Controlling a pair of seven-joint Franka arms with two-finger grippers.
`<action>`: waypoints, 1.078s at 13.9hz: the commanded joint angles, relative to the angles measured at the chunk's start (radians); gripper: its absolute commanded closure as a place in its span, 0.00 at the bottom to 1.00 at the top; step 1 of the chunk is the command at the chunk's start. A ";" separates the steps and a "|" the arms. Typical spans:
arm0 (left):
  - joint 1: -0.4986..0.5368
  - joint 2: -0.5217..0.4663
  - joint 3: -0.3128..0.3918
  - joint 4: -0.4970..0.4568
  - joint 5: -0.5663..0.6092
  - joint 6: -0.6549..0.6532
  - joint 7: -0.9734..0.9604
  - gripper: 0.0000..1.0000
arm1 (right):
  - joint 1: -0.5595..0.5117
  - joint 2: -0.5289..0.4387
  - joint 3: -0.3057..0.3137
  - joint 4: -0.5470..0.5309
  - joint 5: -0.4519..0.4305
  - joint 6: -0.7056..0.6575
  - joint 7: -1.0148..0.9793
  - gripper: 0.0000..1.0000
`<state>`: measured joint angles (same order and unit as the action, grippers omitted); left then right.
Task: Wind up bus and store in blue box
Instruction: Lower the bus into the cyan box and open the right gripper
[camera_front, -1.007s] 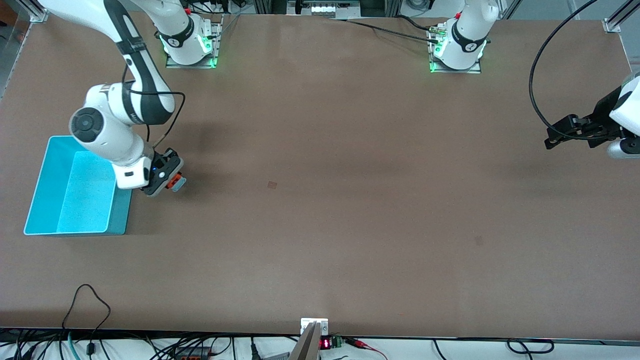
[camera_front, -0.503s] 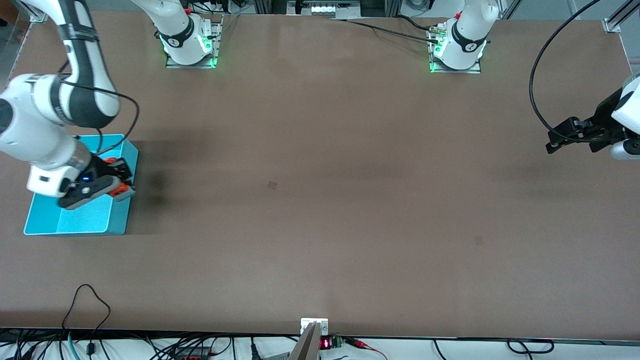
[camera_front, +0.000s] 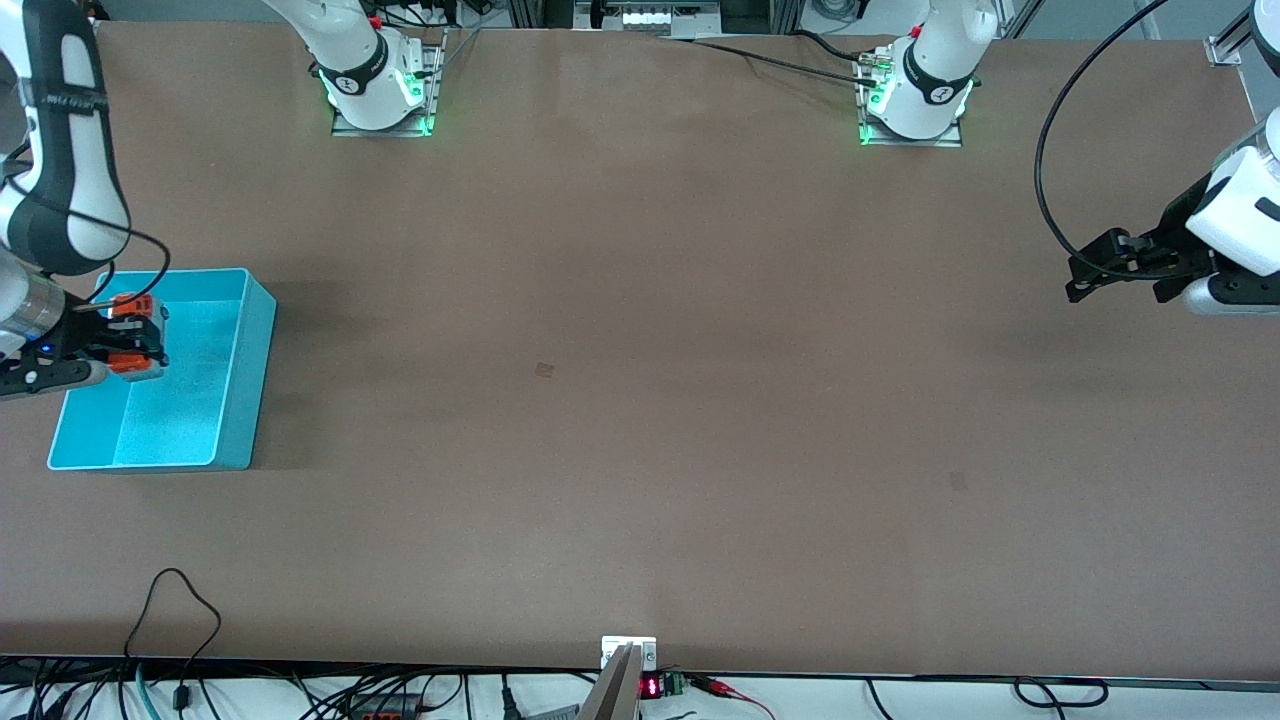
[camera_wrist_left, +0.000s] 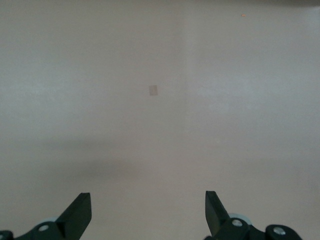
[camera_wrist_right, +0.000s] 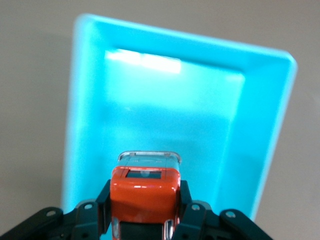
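My right gripper (camera_front: 135, 336) is shut on the small orange-red bus (camera_front: 130, 334) and holds it in the air over the blue box (camera_front: 240, 400), which stands at the right arm's end of the table. In the right wrist view the bus (camera_wrist_right: 145, 192) is clamped between the two black fingers (camera_wrist_right: 187, 202), with the open box (camera_wrist_right: 260, 150) below it. My left gripper (camera_front: 1082, 272) is open and empty above the bare table at the left arm's end; its spread fingertips (camera_wrist_left: 80, 210) show in the left wrist view.
A small dark patch (camera_front: 544, 370) marks the middle of the brown table. Cables and a small display (camera_front: 650, 687) lie along the table's front edge. The arm bases (camera_front: 380, 90) stand at the back.
My right gripper has carried the bus from beside the box to over the box's inside. My left gripper has shifted slightly toward the table's middle.
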<state>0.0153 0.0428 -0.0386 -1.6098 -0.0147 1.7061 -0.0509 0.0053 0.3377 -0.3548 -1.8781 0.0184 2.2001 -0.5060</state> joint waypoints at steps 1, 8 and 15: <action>0.014 -0.015 0.000 -0.002 -0.004 -0.019 0.003 0.00 | -0.071 0.095 0.008 0.028 0.011 0.036 0.023 0.91; 0.046 -0.018 -0.017 -0.022 -0.013 -0.006 0.013 0.00 | -0.079 0.155 0.008 0.022 0.086 0.046 0.035 0.91; 0.052 -0.018 -0.015 -0.019 -0.025 -0.023 0.009 0.00 | -0.077 0.202 0.013 0.020 0.129 0.035 0.037 0.86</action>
<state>0.0545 0.0430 -0.0443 -1.6182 -0.0437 1.6991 -0.0496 -0.0720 0.5240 -0.3447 -1.8733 0.1126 2.2523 -0.4771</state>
